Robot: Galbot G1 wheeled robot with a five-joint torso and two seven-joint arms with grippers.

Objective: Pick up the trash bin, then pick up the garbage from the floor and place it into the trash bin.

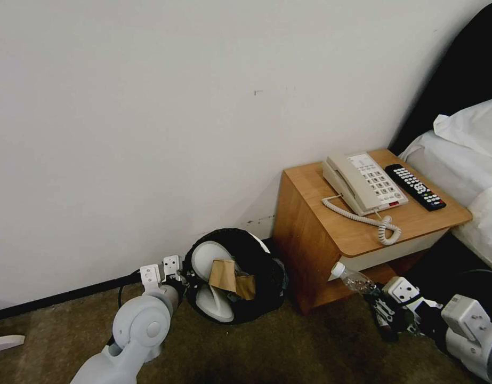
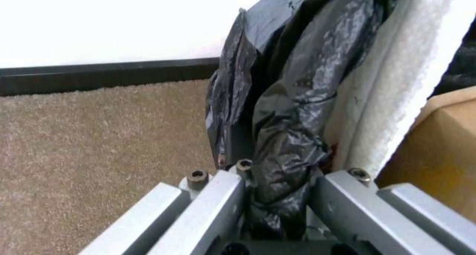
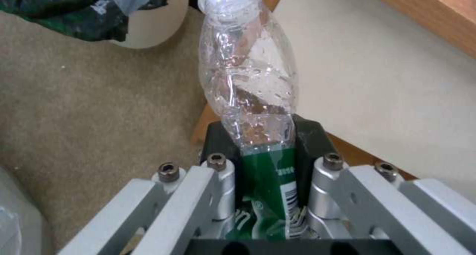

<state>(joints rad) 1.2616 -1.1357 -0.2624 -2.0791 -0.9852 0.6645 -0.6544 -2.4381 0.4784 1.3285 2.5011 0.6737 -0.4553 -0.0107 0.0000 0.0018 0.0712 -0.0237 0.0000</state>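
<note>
The trash bin (image 1: 256,250), white and lined with a black bag, hangs tilted against the wall with its mouth toward me. My left gripper (image 1: 185,279) is shut on its rim; the left wrist view shows the fingers (image 2: 218,203) clamping the crinkly bag (image 2: 282,143). Inside the bin lie a white slipper (image 1: 208,256) (image 2: 396,80) and a brown cardboard piece (image 1: 224,276) (image 2: 441,147). My right gripper (image 1: 376,301) (image 3: 260,151) is shut on a crushed clear plastic bottle (image 1: 355,279) (image 3: 248,80) with a green label. It holds the bottle low in front of the nightstand, white cap pointing toward the bin.
A wooden nightstand (image 1: 309,234) stands right of the bin, carrying a phone (image 1: 363,184) and a remote (image 1: 415,186). A bed (image 1: 469,160) lies at the far right. A flat white piece (image 1: 5,342) lies on the carpet at the left edge.
</note>
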